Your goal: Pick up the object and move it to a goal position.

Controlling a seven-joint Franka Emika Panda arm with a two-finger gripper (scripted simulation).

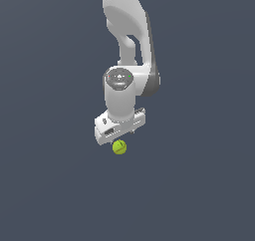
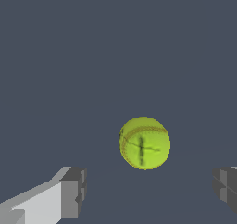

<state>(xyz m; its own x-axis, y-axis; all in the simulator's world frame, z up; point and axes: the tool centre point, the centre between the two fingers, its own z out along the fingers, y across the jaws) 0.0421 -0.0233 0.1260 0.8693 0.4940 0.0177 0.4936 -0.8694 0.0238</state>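
The white Panda arm (image 1: 130,41) comes down from twelve o'clock in the exterior view, wrist pointing downward. Its gripper (image 2: 150,190) is spread wide, with the grey fingers (image 2: 74,190) far apart and touching nothing. The small yellow-green ball (image 1: 119,147) sits at six o'clock, just below the gripper body; in the wrist view it lies ahead of the gap between the fingers, untouched.

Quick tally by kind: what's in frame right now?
Yellow-green ball: 1
Gripper, open, fingers apart on either side of the ball in the wrist view: 1
Robot arm: 1
Total: 3
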